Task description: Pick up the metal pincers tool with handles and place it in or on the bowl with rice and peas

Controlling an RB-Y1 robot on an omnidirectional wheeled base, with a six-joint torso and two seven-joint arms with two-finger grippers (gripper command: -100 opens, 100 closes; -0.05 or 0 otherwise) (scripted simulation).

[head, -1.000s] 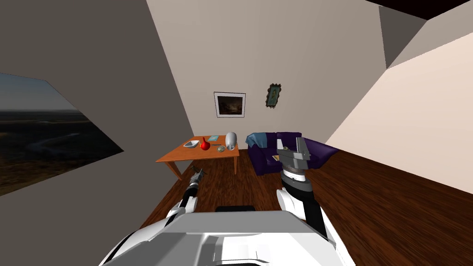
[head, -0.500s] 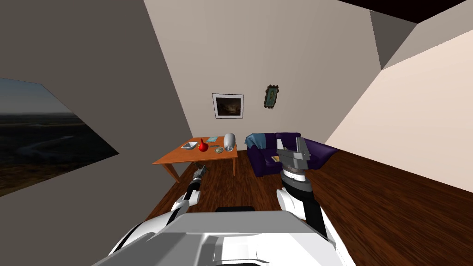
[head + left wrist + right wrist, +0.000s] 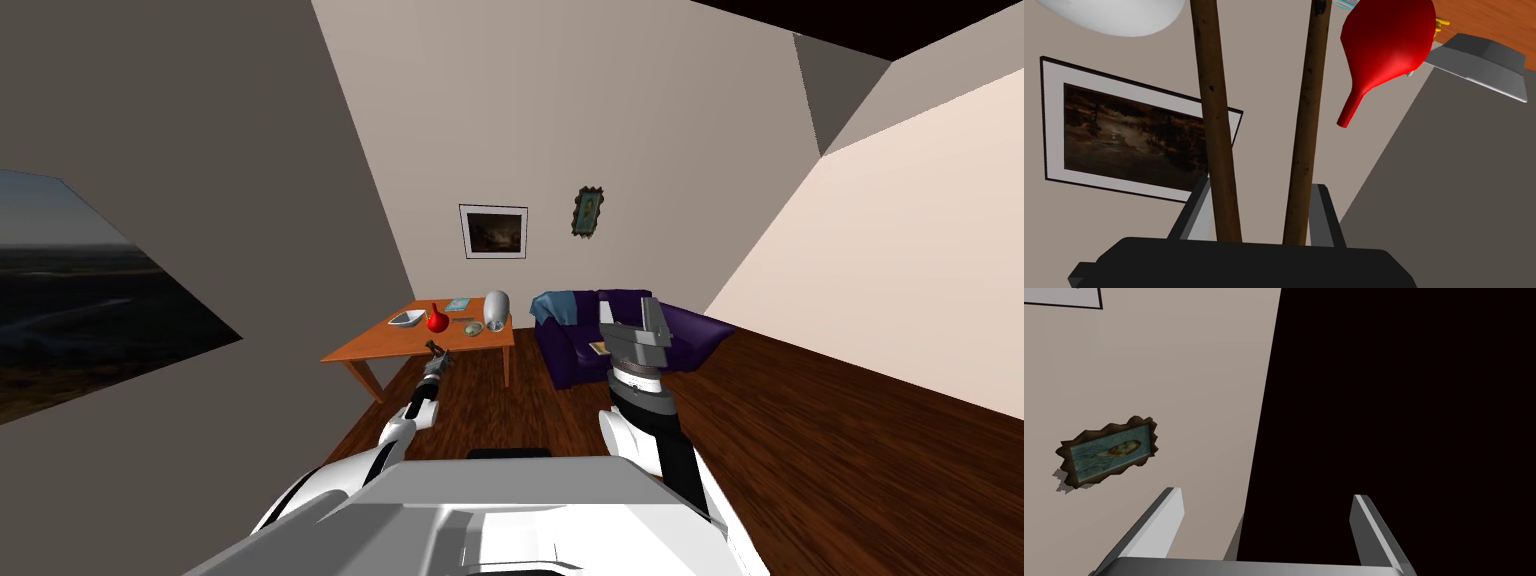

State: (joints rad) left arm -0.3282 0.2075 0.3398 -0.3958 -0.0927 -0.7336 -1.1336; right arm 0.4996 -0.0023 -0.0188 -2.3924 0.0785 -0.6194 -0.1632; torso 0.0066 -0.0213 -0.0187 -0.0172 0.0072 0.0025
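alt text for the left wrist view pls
The left gripper is shut on the two brown handles of the pincers, which rise between its fingers. Beyond them are a red vase, a grey dish and a framed picture.

This is a living room in a home. A dark purple upholstered sofa (image 3: 572, 350) with a blue cloth (image 3: 556, 303) over one end stands on a dark brown plank floor (image 3: 830, 430) beside an orange-brown wooden table (image 3: 370, 345), which carries a red long-necked vase (image 3: 436, 320) and a small round bowl with greenish contents (image 3: 474, 327). On the plain beige wall (image 3: 620, 120) hang a white-matted dark landscape picture (image 3: 493, 231) and a small portrait in a scalloped dark frame (image 3: 589, 210). A large window (image 3: 90, 300) shows dusky countryside.
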